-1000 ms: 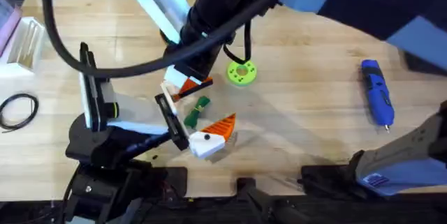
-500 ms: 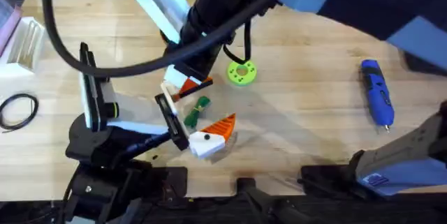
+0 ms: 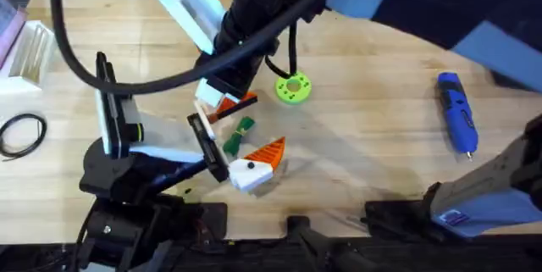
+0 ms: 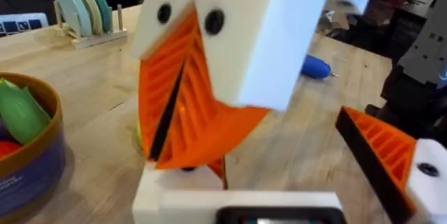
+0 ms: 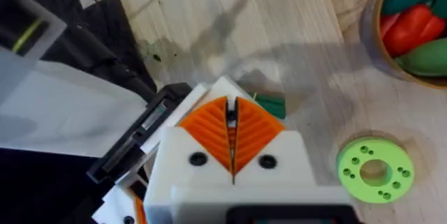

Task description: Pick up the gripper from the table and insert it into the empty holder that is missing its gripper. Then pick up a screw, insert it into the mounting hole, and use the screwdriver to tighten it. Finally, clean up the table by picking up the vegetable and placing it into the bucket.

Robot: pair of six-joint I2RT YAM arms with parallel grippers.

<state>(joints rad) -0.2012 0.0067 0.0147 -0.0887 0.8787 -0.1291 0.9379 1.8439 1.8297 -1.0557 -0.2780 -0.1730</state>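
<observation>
The vegetable lay on the desk between the two tools. Beyond the right tool, whose orange pads met, the right wrist view showed the bucket. The left tool stood with its fingers apart, empty. No writing was readable.

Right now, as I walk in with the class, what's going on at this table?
The right arm reaches across the middle of the table. The right gripper, its orange pads pressed together, hangs low next to the vegetable. The left gripper is open around that same spot, very close to the right one. The vegetable lies on the table, not yet in the bucket, which holds other toy food. The screwdriver lies untouched far to the right, and a lime green disc sits nearby.
</observation>
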